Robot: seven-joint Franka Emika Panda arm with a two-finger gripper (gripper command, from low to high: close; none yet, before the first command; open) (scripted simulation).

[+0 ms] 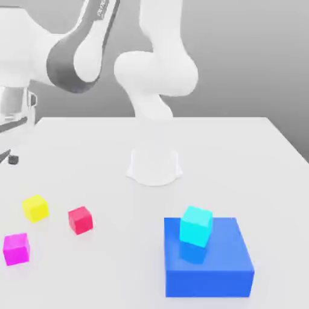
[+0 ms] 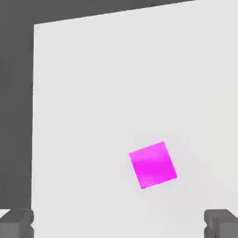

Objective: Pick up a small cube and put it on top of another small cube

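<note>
On the white table, at about 8 o'clock from the arm's base in the exterior view, you find the yellow cube. It sits flat and alone. The red cube is just beside it at 4 o'clock, not touching, and the magenta cube is near at 7 o'clock.

The gripper is open wide and holds nothing. In the hand view its two fingertips stand far apart at the lower corners, and between them you see the magenta cube on the table, turned a little against the line of the fingers. So I judge the hand is now above the magenta cube and not above the yellow one.

For this step, you should first bring the hand over the yellow cube until it lies centred between the fingers. Turn the wrist so the pads meet two flat faces, then go straight down and close.

Take care of the red cube: it stands close, so a wide finger may push it if you come down on that side. The blue block with the cyan cube on top is well apart, at 5 o'clock from the base, and does not stand in your way.
</note>
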